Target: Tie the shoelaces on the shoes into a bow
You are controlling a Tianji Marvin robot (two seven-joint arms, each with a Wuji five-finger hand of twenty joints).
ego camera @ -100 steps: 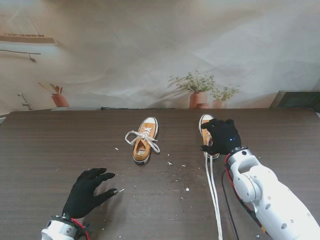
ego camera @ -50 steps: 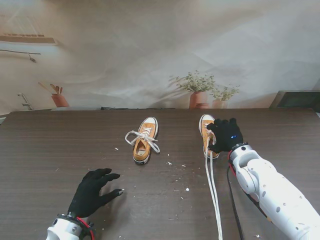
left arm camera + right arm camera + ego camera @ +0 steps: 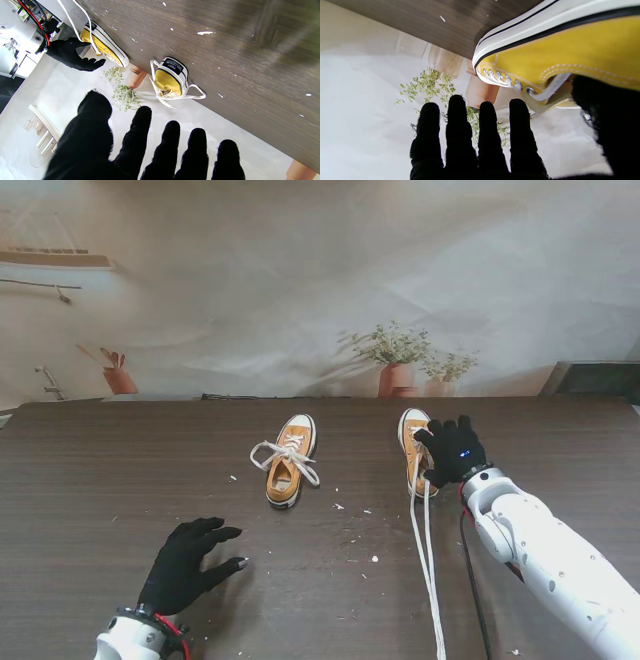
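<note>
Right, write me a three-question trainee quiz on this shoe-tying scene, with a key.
1. True or false: the left yellow canvas shoe has its white laces already looped into a bow.
2. Which black-gloved hand is at a shoe? A) left hand B) right hand
3. Fill in: the right yellow canvas shoe's long white laces trail toward the ____ edge of the dark wooden table.

Key: 1 true. 2 B. 3 near.

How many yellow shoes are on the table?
2. One yellow shoe lies near the table's middle, its laces tied. The other yellow shoe is to the right, beside the right robot hand.
</note>
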